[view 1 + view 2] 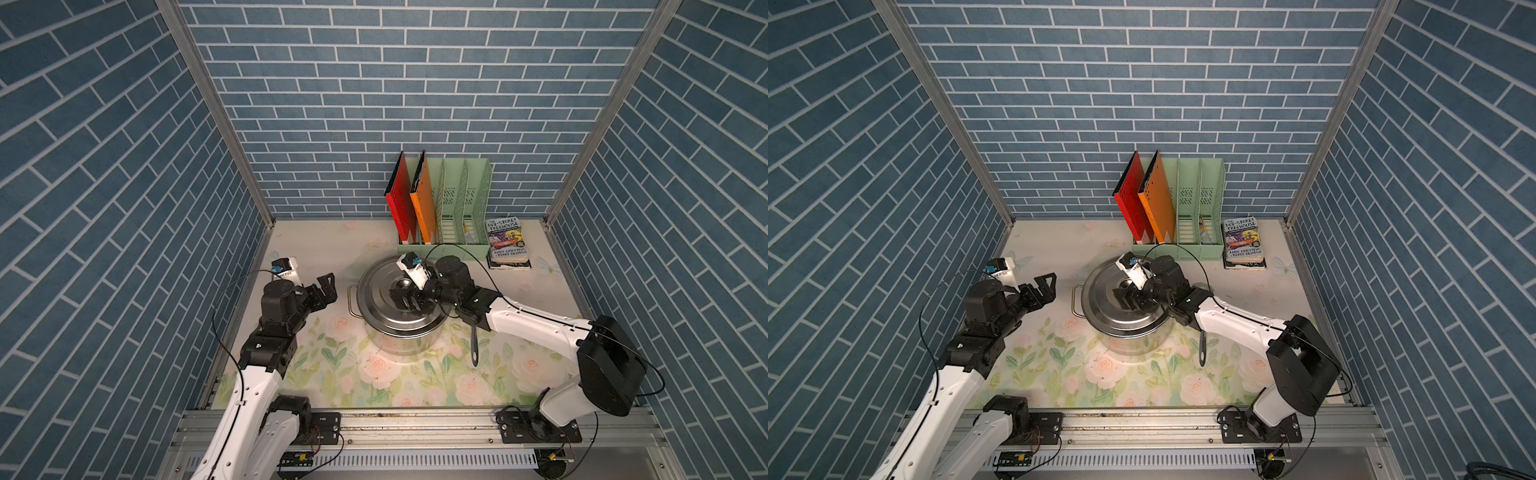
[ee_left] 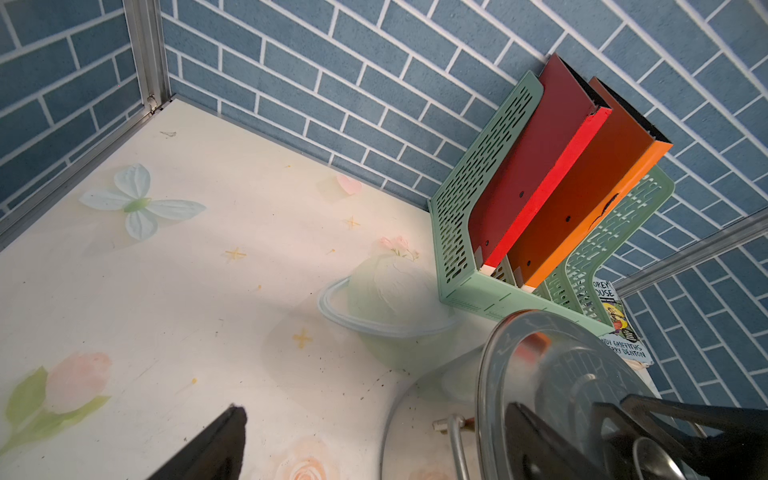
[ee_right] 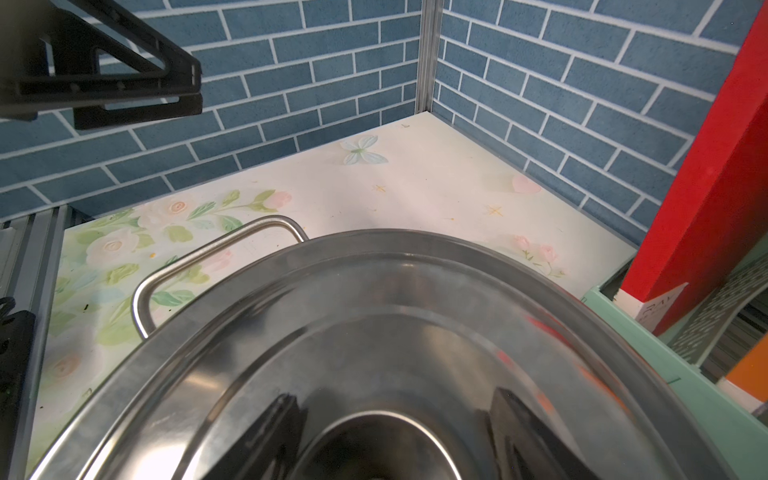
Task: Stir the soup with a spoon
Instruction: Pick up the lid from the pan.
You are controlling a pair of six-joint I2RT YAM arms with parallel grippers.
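Observation:
The steel pot [image 1: 400, 344] stands mid-table with its flat lid [image 1: 380, 309] on, so the soup is hidden. My right gripper [image 1: 405, 300] [image 3: 392, 419] hovers low over the lid's centre, open, one finger [image 3: 280, 419] on each side of the round knob [image 3: 386, 449]. Just right of the pot, the spoon [image 1: 473, 347] [image 1: 1202, 348] lies on the table, with only its dark handle showing below my right arm. To the left of the pot, beside its loop handle [image 1: 352, 302], my left gripper [image 1: 327, 287] [image 2: 374, 415] stands wide open and empty.
A green file rack [image 1: 455, 208] holding a red folder [image 1: 401, 203] and an orange folder [image 1: 424, 203] stands against the back wall just behind the pot. A paperback book [image 1: 508, 243] lies to its right. Blue brick walls close in three sides.

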